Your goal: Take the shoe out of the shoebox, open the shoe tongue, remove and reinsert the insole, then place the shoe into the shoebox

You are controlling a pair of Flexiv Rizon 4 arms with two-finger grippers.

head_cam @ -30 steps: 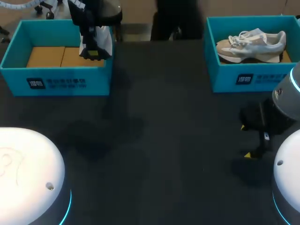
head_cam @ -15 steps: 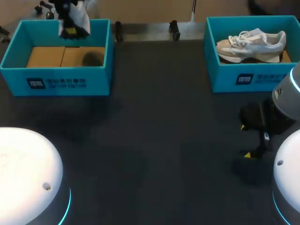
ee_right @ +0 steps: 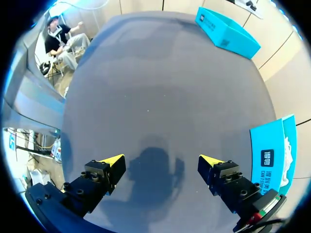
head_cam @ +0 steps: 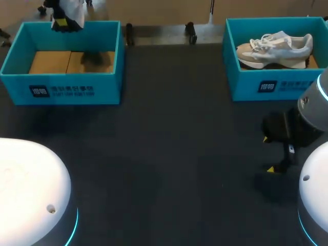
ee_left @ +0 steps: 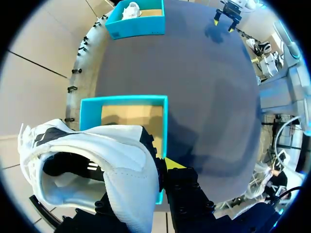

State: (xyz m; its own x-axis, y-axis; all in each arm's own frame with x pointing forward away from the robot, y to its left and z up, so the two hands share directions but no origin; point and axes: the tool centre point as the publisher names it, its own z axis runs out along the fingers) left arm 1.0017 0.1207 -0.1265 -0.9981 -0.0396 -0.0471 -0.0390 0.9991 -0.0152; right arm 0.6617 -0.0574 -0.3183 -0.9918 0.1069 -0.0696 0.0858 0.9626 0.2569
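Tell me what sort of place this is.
Likely a robot test bench for shoe handling: a dark table with a teal left shoebox and right shoebox, a sneaker in the right one, and my left claw holding a white shoe.

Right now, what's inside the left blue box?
Only brown cardboard shows inside the left box; its near wall hides the front strip. A white shoe hangs over its far wall.

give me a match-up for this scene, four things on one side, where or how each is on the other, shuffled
1 white shoe
2 beige shoe
3 right gripper
4 left shoebox

a open above the table
b no shoe inside, cardboard floor showing
c held in the left gripper
d lying in the right shoebox

Pairs: 1-c, 2-d, 3-a, 4-b
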